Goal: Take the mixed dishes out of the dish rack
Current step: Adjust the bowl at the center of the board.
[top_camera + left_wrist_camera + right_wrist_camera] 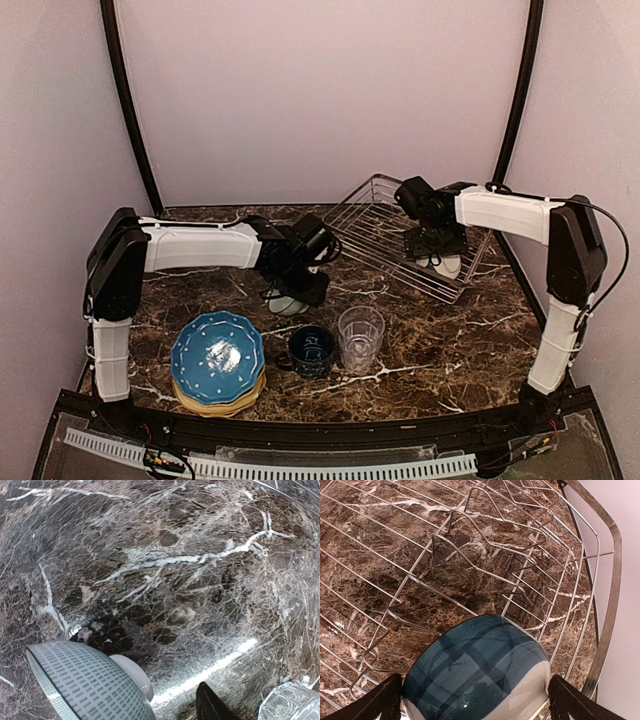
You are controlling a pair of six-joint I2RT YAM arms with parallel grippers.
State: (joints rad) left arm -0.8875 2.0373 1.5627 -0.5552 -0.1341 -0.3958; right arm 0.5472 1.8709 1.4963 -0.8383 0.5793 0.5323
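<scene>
My left gripper (297, 288) hovers low over the table's middle, letting go of a white bowl with a grey dash pattern (85, 685). The bowl is tilted on its side and hides one finger; the other finger (212, 707) shows beside it. My right gripper (436, 250) is in the silver wire dish rack (380, 225). Its fingers (380, 702) stand open on both sides of a blue-and-white bowl (475, 670) lying at the rack's near end. A blue dotted plate (217, 352) tops a stack with a mustard plate (228, 404) at the front left. A navy mug (312, 350) and a clear tumbler (360, 335) stand beside it.
The rack's rim (606, 605) runs close to the right wall, and its upright wire dividers (470, 535) rise just beyond the bowl. The tumbler (292, 705) stands close to the right of my left gripper. Dark marble table (175, 580) lies beneath.
</scene>
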